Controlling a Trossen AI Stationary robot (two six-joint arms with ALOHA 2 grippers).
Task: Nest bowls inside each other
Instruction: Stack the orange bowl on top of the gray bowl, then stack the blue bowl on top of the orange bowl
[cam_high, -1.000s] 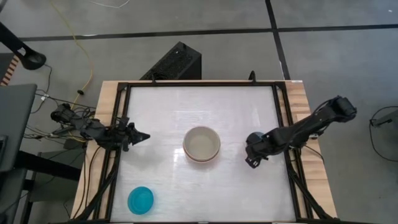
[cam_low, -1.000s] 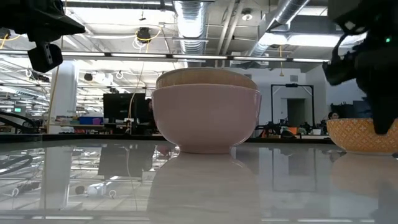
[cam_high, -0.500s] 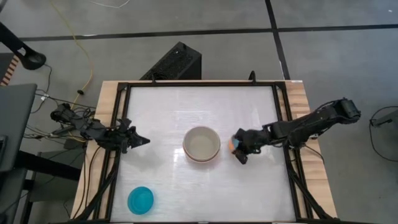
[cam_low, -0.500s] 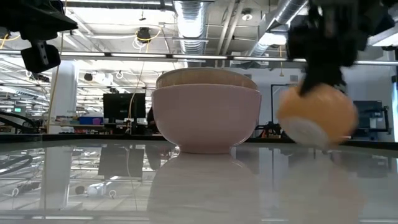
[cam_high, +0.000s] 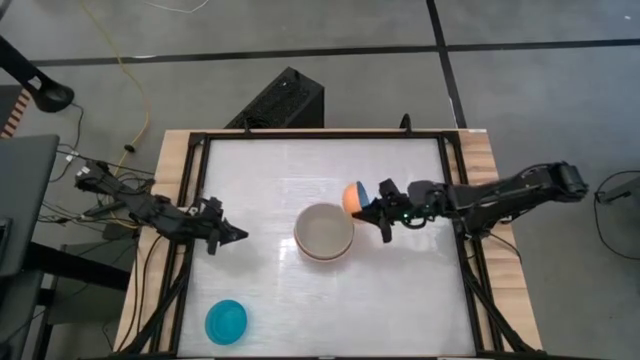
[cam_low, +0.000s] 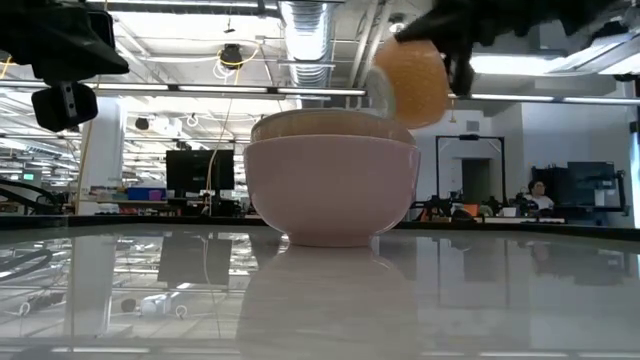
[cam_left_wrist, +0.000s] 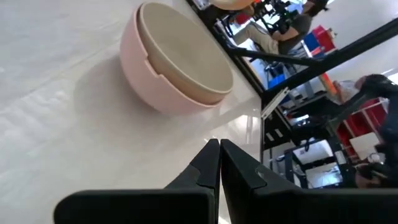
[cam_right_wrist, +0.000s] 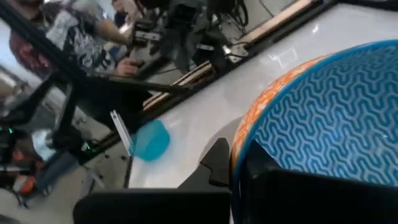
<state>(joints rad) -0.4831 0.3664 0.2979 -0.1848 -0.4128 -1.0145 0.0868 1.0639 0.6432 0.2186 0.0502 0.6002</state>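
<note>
A salmon-orange bowl (cam_high: 352, 197) with a blue patterned inside (cam_right_wrist: 329, 118) hangs in the air just right of the middle stack, with my right gripper (cam_high: 381, 211) shut on it. The stack (cam_high: 324, 232) is a pale pink-cream bowl (cam_left_wrist: 146, 68) with a grey-beige bowl (cam_left_wrist: 186, 56) nested in it, resting on its base at the table's middle. A light blue bowl (cam_high: 226, 322) sits alone near the front left. My left gripper (cam_high: 238, 237) hovers shut and empty left of the stack. My right gripper has the orange bowl by its rim (cam_right_wrist: 244, 134), one finger inside on the blue pattern (cam_right_wrist: 264, 171) and one outside (cam_right_wrist: 214, 163). The fingers come nearly level from the table's right. The bowl is lifted clear and tipped on its side, its opening toward the gripper, above the stack's right rim (cam_low: 410, 80).
Black rails (cam_high: 195, 180) frame the white tabletop on its left and right sides. Bare table lies between the stack and the light blue bowl (cam_right_wrist: 151, 140), and along the far edge. People and equipment show in the room beyond the table.
My right gripper has taken hold of the orange bowl at the table's right, lifted it clear and carried it left and up toward the stack, tipping from pointing down to nearly level, which turned the bowl onto its side. My left gripper has drifted slightly toward the near edge.
</note>
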